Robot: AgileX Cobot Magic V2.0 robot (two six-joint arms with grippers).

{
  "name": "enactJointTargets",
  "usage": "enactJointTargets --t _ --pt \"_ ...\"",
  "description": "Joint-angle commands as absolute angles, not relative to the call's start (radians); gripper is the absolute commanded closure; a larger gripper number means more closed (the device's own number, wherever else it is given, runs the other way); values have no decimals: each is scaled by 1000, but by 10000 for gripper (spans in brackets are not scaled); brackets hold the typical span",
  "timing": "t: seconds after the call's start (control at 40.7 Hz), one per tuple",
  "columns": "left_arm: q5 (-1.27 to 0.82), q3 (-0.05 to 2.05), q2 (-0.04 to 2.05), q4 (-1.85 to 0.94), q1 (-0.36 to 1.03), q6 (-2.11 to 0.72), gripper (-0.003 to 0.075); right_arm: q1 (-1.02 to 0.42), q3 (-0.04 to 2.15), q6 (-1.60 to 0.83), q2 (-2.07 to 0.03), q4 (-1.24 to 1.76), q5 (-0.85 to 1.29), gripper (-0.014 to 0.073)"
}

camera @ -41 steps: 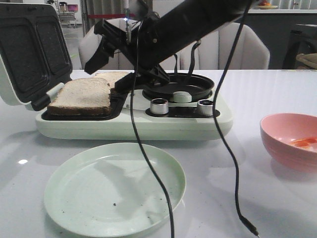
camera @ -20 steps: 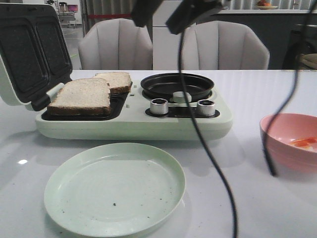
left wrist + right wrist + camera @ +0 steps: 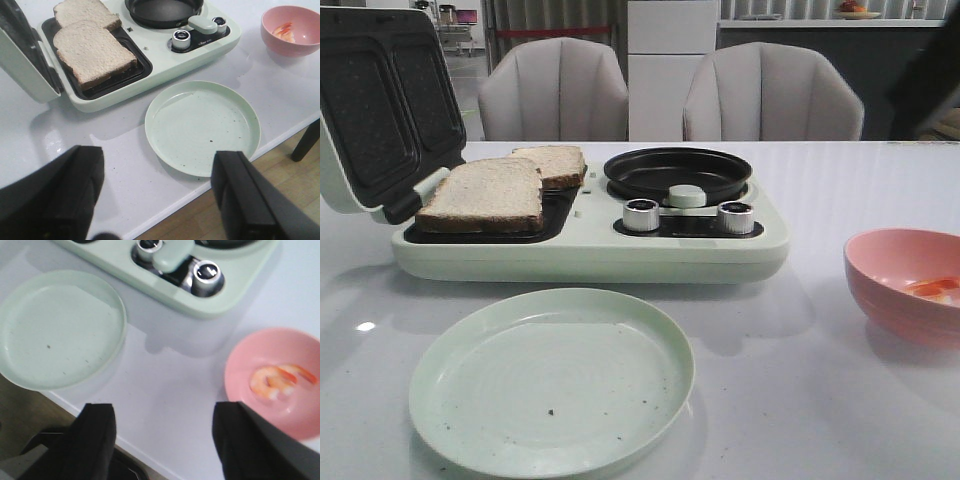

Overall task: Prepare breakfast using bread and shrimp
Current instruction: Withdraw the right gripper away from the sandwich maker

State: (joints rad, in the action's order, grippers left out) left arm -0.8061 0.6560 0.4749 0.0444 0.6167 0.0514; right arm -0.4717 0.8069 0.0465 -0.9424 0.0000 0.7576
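The 2 slices of bread (image 3: 500, 187) lie on the dark grill plate of the open sandwich maker (image 3: 590, 250), and the shrimp (image 3: 272, 380) sits in the pink bowl (image 3: 250, 405) on the bench (image 3: 800, 380). The left pincer (image 3: 155, 195) and right pincer (image 3: 162, 445) both hang open and empty.

White table (image 3: 840, 190) carries appliance (image 3: 590, 245), plate (image 3: 552, 378), bowl (image 3: 905, 285).

Glossy white table (image 3: 840, 400), matt plate (image 3: 552, 377)
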Motion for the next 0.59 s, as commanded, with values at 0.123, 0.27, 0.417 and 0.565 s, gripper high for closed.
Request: enactJointTargets --t 0.123,0.27,0.417,0.565 --pt "-747 684 481 39 626 52 211 -470 749 133 -784 -98 746 78" --pt "-775 686 504 53 626 52 211 -470 726 133 -722 -98 748 78" --pt "-888 718 623 130 624 52 211 -470 726 133 -714 -97 755 78" --pt "-972 767 783 141 605 68 213 -470 726 133 -714 -97 757 78"
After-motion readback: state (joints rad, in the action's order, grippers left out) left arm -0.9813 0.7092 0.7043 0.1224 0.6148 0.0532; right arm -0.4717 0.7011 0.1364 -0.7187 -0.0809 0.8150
